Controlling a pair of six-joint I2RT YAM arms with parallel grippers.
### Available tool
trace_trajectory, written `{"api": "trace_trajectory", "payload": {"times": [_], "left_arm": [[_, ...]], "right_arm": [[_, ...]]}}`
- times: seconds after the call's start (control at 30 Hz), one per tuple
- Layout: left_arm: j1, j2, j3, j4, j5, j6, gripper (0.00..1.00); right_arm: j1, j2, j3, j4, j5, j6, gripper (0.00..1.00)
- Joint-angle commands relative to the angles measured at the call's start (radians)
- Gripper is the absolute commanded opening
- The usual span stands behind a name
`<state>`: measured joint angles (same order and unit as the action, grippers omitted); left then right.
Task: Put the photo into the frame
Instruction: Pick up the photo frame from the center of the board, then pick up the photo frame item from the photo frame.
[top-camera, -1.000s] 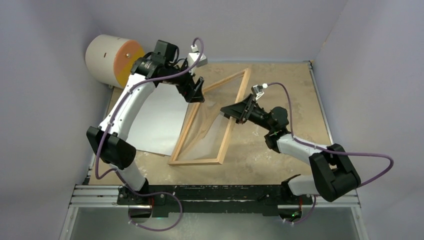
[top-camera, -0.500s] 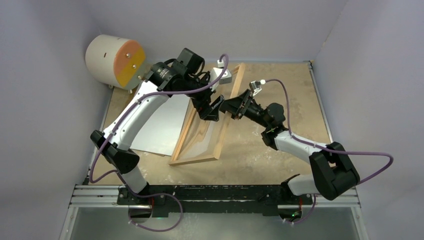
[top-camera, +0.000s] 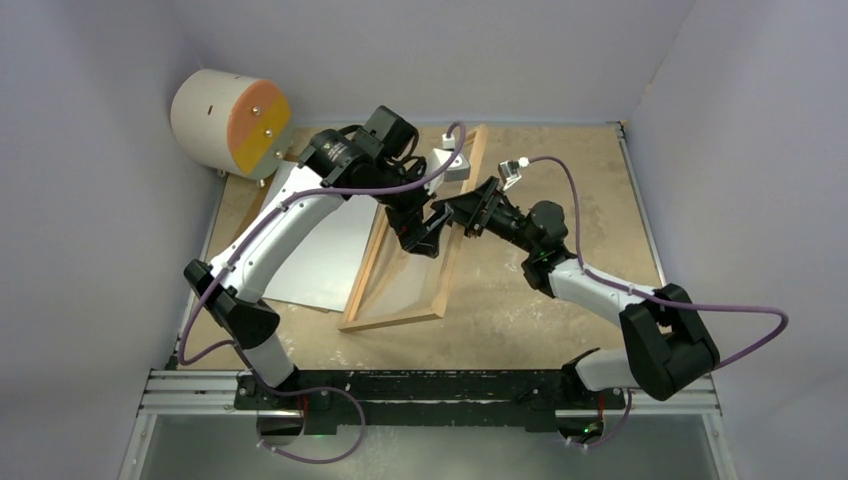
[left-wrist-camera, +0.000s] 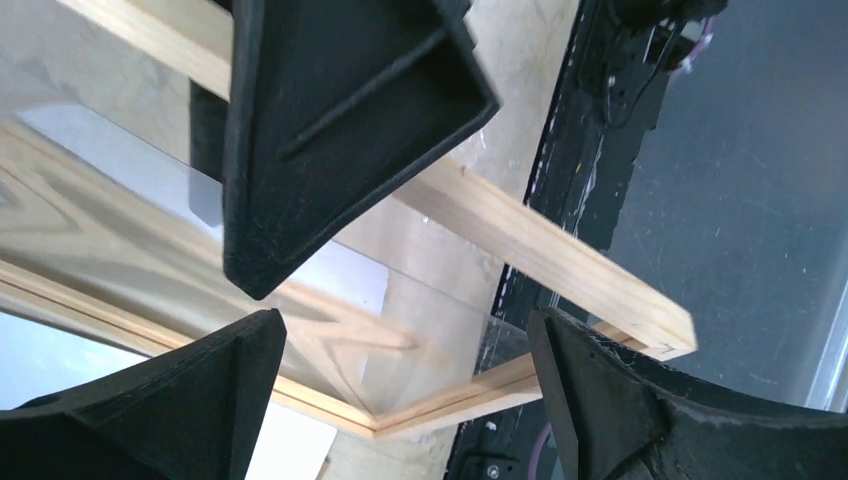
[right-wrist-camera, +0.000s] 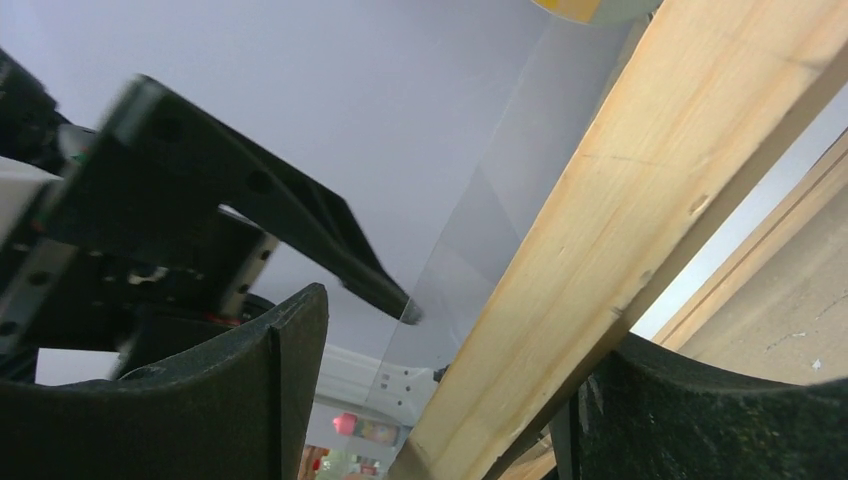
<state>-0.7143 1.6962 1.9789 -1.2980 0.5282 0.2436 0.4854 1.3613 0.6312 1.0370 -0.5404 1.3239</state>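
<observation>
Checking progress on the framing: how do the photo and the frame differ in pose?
The photo lies flat on the table, white side up; the frame is tipped up on one long edge. No tool touches the photo; the frame's raised rail sits between the fingers of the right tool. Both are rectangular.
</observation>
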Motion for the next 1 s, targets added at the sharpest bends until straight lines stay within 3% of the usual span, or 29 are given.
{"api": "trace_trajectory", "payload": {"times": [0.0,0.23,0.73,0.97], "left_arm": [[0.001,-0.016,0.118,0.01,0.074,-0.031,0.99],[0.0,-0.039,0.056,0.039,0.108,-0.046,1.0],[-0.011,-0.024,-0.086,0.014,-0.087,-0.017,1.0],[-0.011,-0.007,-0.015,-0.089,-0.192,0.017,0.84]], "right_arm": [[0.01,-0.026,0.057,0.023,0.017,-0.033,0.74],[0.018,-0.04,0.075,-0.007,0.028,-0.043,0.73],[0.029,-0.077,0.092,-0.106,0.061,-0.09,0.72],[0.028,-0.141,0.057,-0.202,0.044,-0.129,0.72]]}}
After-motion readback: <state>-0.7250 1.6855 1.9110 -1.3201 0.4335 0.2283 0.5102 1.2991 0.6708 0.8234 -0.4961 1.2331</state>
